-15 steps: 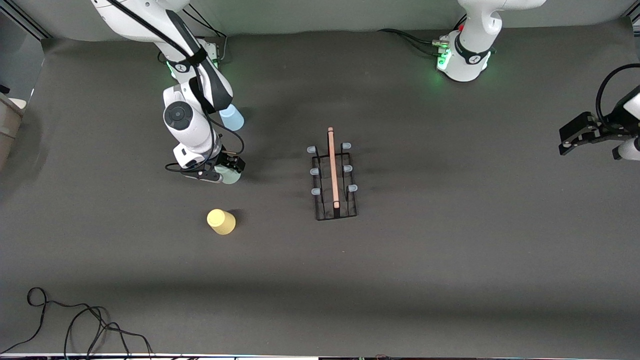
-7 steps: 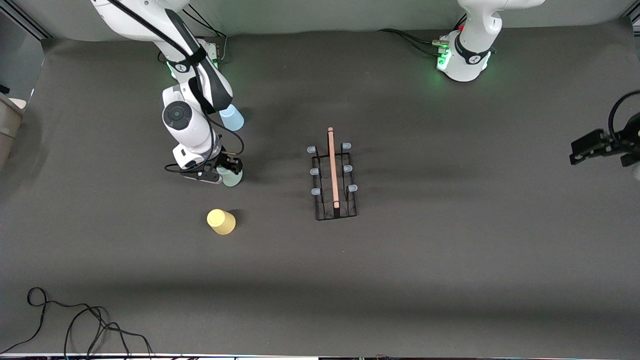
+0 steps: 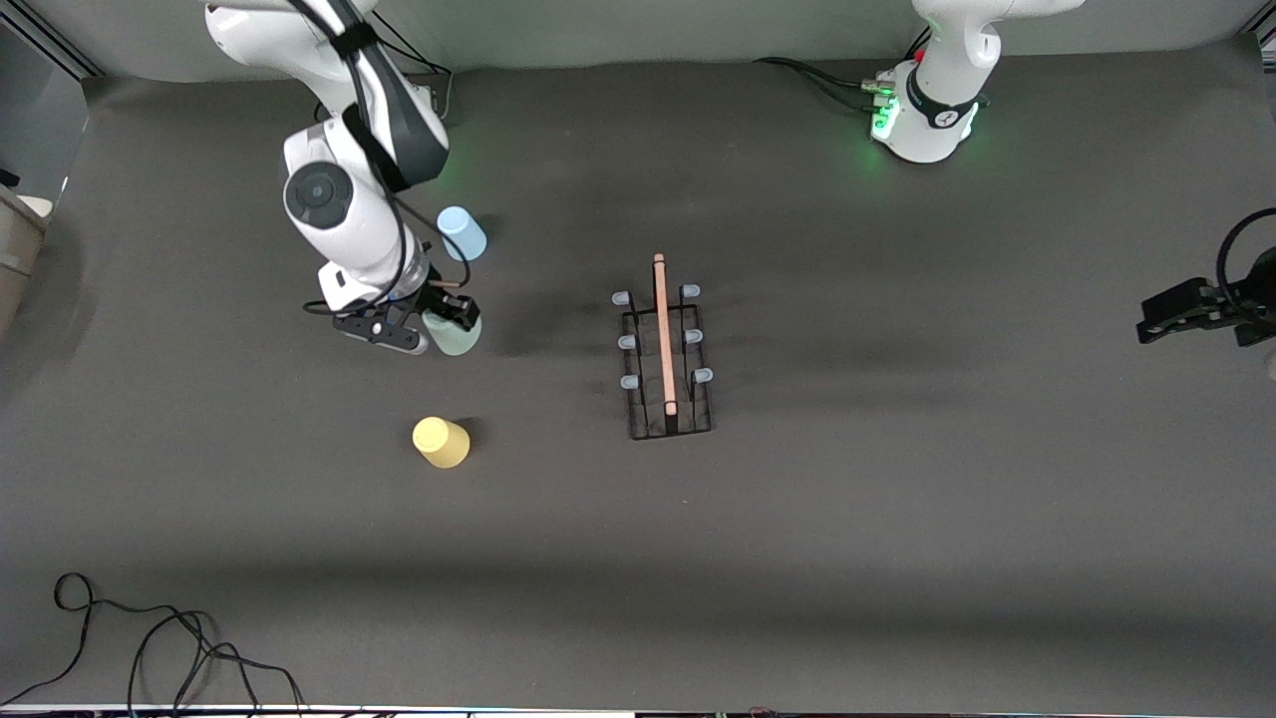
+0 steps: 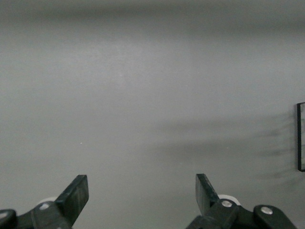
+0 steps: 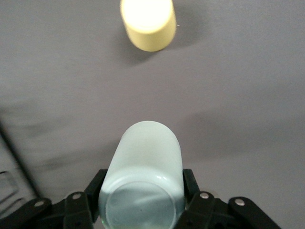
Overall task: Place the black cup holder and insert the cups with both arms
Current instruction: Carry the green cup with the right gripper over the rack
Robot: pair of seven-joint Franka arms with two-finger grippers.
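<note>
My right gripper (image 3: pixel 442 324) is shut on the pale green cup (image 3: pixel 454 336) and holds it up over the table, between the light blue cup (image 3: pixel 462 233) and the yellow cup (image 3: pixel 441 442). In the right wrist view the fingers clamp the green cup (image 5: pixel 143 176) and the yellow cup (image 5: pixel 148 22) stands below on the mat. The black cup holder (image 3: pixel 666 349) with its wooden handle stands at mid-table, all prongs bare. My left gripper (image 3: pixel 1164 314) is open and empty, up over the left arm's end of the table; its wrist view shows its spread fingers (image 4: pixel 76 196) over bare mat.
A loose black cable (image 3: pixel 150 648) lies near the front edge at the right arm's end. The holder's edge (image 4: pixel 300 138) shows at the side of the left wrist view. The dark mat (image 3: pixel 897 519) covers the table.
My right gripper has lifted the pale green cup off the table and the right arm has risen, uncovering the blue cup. The left gripper has drawn back toward its end of the table.
</note>
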